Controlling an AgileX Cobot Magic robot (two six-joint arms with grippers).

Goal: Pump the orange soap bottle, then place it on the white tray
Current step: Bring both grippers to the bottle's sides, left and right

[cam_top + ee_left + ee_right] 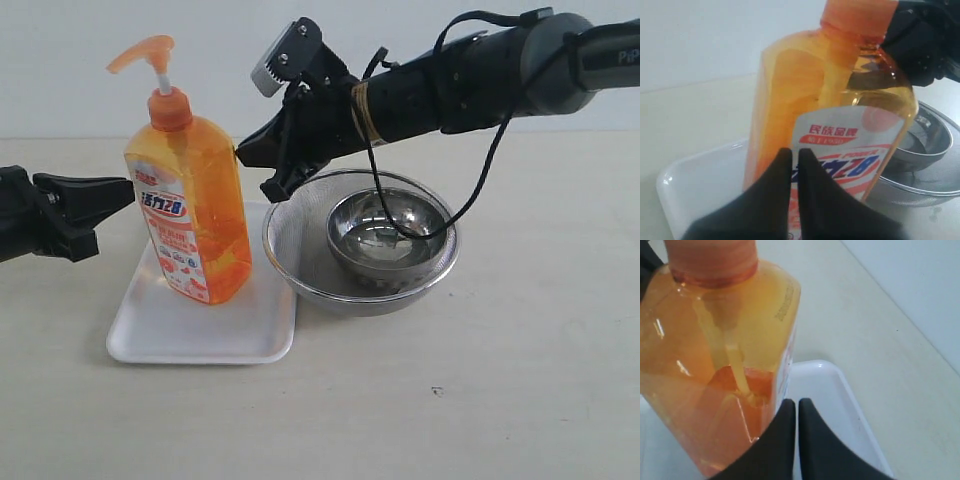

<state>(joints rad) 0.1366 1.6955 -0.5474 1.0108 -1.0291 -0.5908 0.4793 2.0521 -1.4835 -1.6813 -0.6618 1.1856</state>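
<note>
Soap bottle (195, 215): translucent orange plastic, glossy, with printed label. Tray (190, 335): smooth white, faint sheen. Strainer (300, 255): fine metal mesh. Bowl (385, 245): polished, mirror-bright metal. Surface (460, 400): matt, pale, smooth.

Showing "活力28" on the label (166, 212) of the orange soap bottle (205, 170), left of centre in the exterior view. Showing "民族品牌" above a partly hidden "28" in the left wrist view. Showing cut-off white letters "PiP" on the right arm (590, 55), upper right edge.
</note>
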